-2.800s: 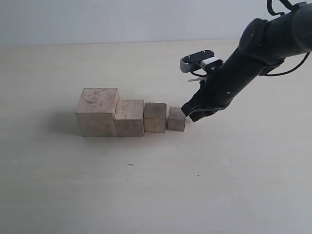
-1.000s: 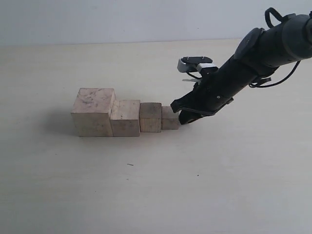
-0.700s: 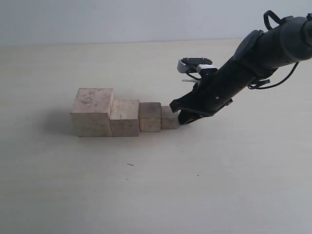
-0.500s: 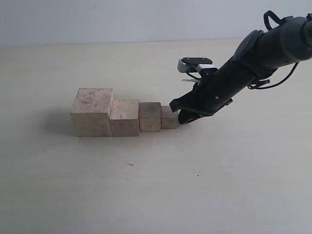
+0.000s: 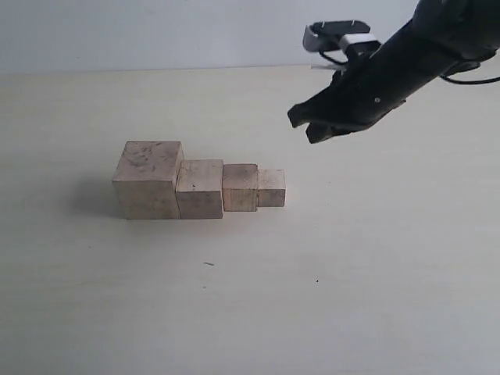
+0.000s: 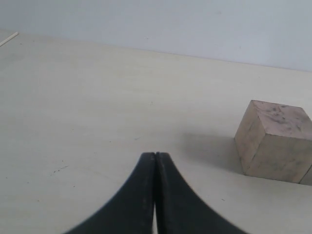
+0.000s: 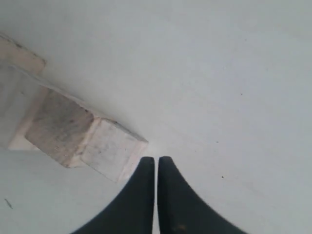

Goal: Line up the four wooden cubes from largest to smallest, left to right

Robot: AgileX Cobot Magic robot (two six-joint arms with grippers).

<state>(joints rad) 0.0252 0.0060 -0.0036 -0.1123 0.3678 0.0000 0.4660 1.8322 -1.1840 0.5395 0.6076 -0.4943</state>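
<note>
Largest cube point(image 5: 148, 178): we see it at the left end of the row in the exterior view, standing flat on the table point(image 5: 375, 273), with dark smudges on its top.
Second cube point(image 5: 200, 188): it stands just right of the largest, side against side.
Third cube point(image 5: 240, 187): next in line, it touches the second cube, and its faces look a little darker.
Smallest cube point(image 5: 271, 188): it closes the row at the right end, against the third cube.
Order: we read the sizes as stepping down from left to right, with the front faces roughly in one line.
Right pincer point(image 5: 301, 127): it hangs in the air above and to the right of the smallest cube, touching nothing. In its wrist view we find the two black fingers almost together, with only a thin slit between them and nothing held.
Left pincer point(image 6: 155, 161): its fingers are pressed tip to tip and empty. We see it high over bare table, with the largest cube well off to one side.
Wall point(image 5: 156, 31): plain and pale behind the table.
</note>
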